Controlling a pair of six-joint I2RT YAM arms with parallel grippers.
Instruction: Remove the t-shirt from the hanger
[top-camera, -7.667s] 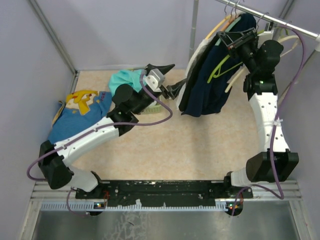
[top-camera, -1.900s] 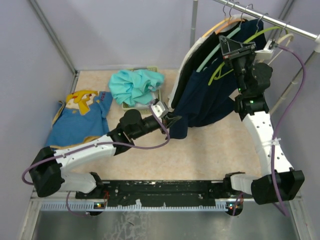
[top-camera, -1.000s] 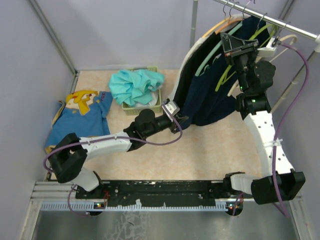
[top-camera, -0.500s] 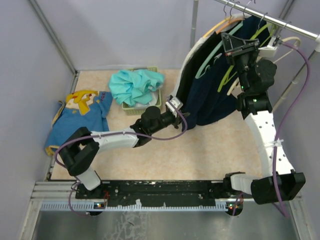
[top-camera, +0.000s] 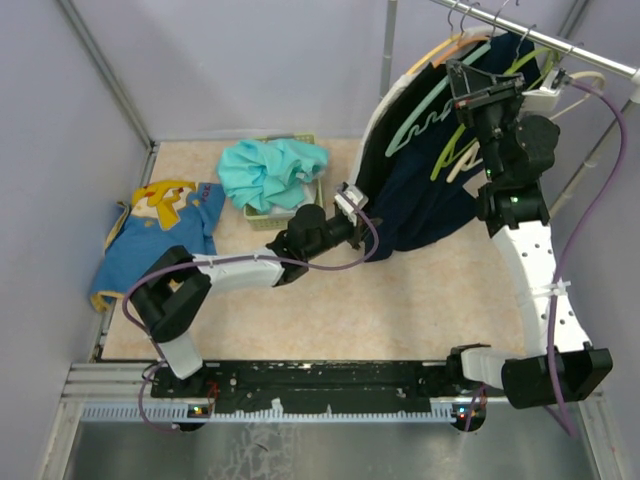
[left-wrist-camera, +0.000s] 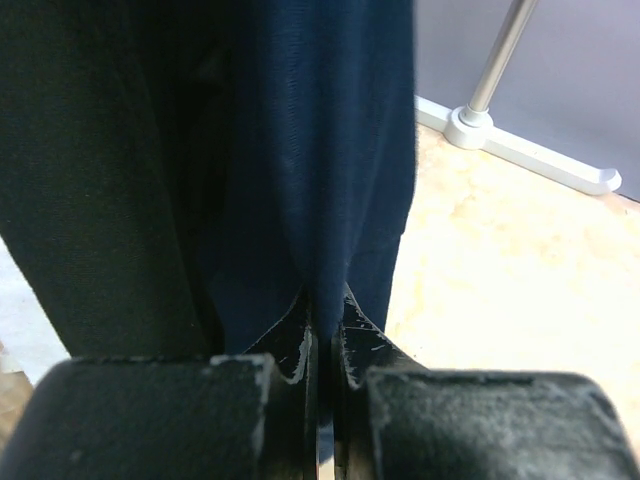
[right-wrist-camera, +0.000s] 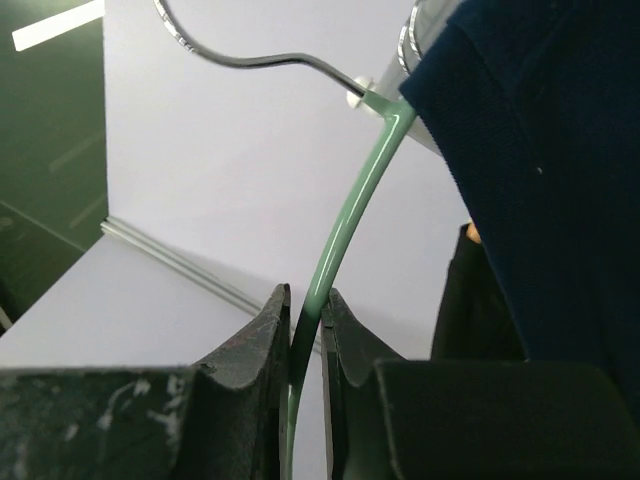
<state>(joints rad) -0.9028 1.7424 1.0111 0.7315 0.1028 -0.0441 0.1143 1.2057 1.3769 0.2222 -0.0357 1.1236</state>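
t-shirt (left-wrist-camera: 330, 150) top cut off, hanger (right-wrist-camera: 343, 230) lower arm behind right gripper (right-wrist-camera: 305, 300)

Table (top-camera: 420, 295) bears blue shirt (top-camera: 160, 238) and basket (top-camera: 284, 214).

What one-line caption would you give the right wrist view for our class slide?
Right gripper shut on the green hanger beside the navy t-shirt.
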